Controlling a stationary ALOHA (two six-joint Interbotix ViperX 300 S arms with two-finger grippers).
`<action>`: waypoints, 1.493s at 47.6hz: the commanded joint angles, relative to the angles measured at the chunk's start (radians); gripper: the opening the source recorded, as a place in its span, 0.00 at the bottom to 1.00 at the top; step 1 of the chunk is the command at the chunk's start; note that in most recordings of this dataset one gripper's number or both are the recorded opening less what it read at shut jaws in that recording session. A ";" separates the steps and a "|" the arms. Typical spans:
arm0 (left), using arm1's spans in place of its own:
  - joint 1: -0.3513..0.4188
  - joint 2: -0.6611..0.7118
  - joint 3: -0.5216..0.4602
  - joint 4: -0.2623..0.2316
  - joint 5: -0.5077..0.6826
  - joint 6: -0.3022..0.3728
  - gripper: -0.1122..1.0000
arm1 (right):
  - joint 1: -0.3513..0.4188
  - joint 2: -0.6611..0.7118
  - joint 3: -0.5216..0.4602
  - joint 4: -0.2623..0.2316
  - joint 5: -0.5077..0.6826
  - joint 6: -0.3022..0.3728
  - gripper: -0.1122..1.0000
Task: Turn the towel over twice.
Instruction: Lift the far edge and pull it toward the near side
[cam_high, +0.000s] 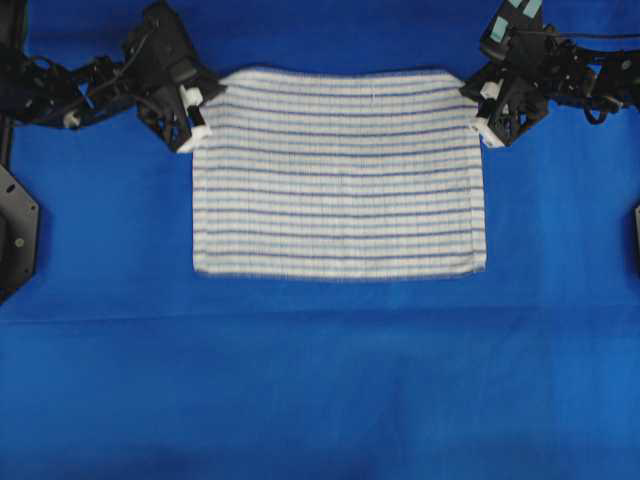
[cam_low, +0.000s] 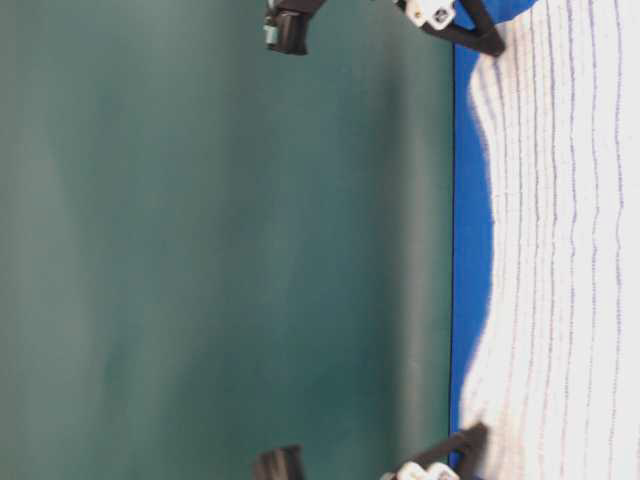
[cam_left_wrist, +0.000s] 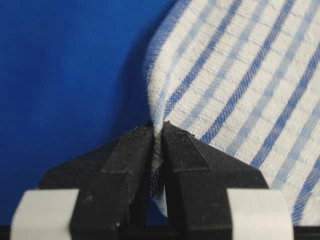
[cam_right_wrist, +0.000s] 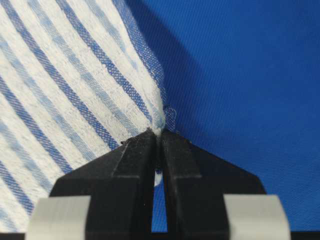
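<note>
- The towel (cam_high: 340, 180) lies spread on the blue cloth (cam_high: 320, 390) that covers the table, in the far half of the overhead view, its stripes running side to side
- The near edge lies flat, while the two far corners are pulled inward and lifted a little (the far edge looks narrower than the near one)
- The left gripper (cam_high: 198, 112) sits at the far left corner; in the left wrist view its jaws are pressed together on a fold of the towel's edge
- The right gripper (cam_high: 483, 108) sits at the far right corner; in the right wrist view its jaws are clamped on the very tip of the towel's corner
- In the table-level view the towel's far edge rises at both ends towards the two grippers and sags between them
</note>
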 joint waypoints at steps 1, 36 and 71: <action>0.021 -0.064 -0.037 0.000 0.023 0.011 0.12 | -0.020 -0.055 -0.031 0.002 0.000 0.002 0.14; 0.112 -0.350 -0.156 0.000 0.064 0.011 0.12 | -0.118 -0.307 -0.284 -0.060 0.261 -0.057 0.14; -0.075 -0.581 -0.026 0.000 0.120 0.009 0.12 | 0.124 -0.561 -0.184 -0.031 0.453 -0.040 0.14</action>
